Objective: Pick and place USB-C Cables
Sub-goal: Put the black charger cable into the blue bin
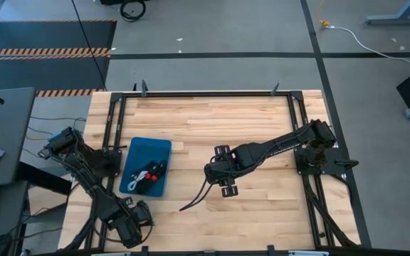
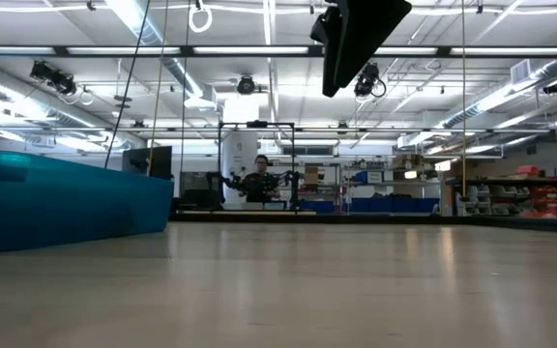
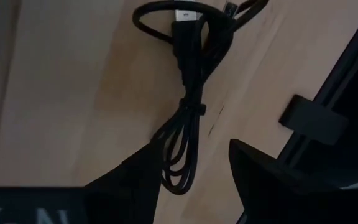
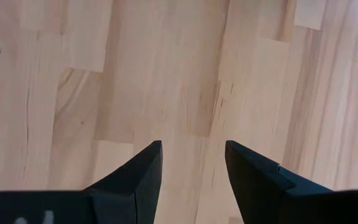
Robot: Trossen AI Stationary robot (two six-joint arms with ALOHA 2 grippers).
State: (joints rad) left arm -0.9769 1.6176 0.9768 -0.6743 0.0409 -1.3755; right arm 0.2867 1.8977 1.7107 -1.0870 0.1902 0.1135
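Beside the blue bin (image 1: pixel 148 146), my left gripper (image 3: pixel 194 180) hangs released over a black cable (image 3: pixel 188 106): pick step; descend, clench.

A large industrial workshop: exposed ceiling ducts (image 2: pixel 8 82), storage shelves (image 2: pixel 525 193), hazard-striped floor tape (image 1: pixel 45 52).

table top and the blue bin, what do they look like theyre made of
The pale wooden table top looks like butcher-block wood with a smooth matte finish: short glued staves and grain lines show in the right wrist view. The blue rectangular bin is probably moulded plastic, with uniform colour, rounded corners and a slight sheen.
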